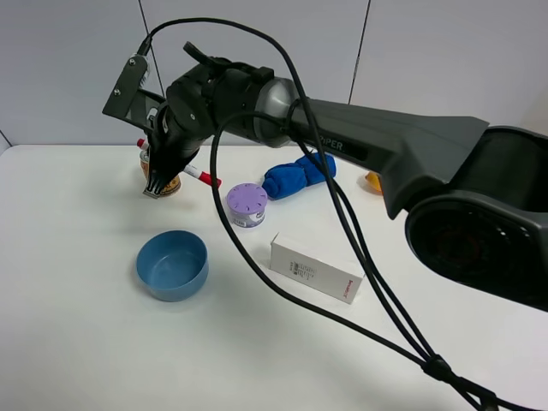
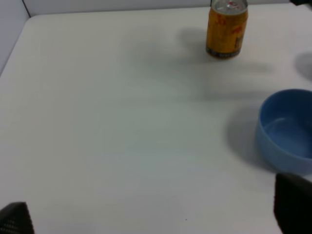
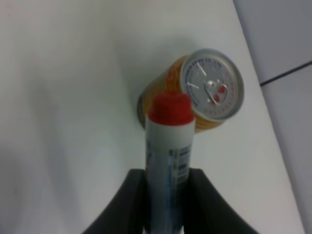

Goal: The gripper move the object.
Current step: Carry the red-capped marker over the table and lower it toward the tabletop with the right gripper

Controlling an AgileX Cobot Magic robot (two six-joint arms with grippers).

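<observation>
My right gripper [image 1: 160, 181] reaches across to the far left of the table. It is shut on the slim white marker pen [image 1: 202, 176], which is held off the table. The pen's red cap points right and its small red end [image 1: 140, 143] sticks out on the left. In the right wrist view the pen [image 3: 168, 156] stands between the two black fingers [image 3: 129, 204], with a red end [image 3: 168, 109] pointing at an orange can [image 3: 210, 91] below. My left gripper [image 2: 153, 217] is open and empty over bare table; only its dark fingertips [image 2: 292, 204] show.
The orange can [image 1: 171, 183] stands behind the right gripper and shows in the left wrist view [image 2: 226, 28]. A blue bowl [image 1: 173, 265] sits in front of it, also in the left wrist view [image 2: 287, 129]. A purple-lidded tub [image 1: 247, 204], a blue cloth [image 1: 298, 175] and a white box [image 1: 315, 268] lie to the right.
</observation>
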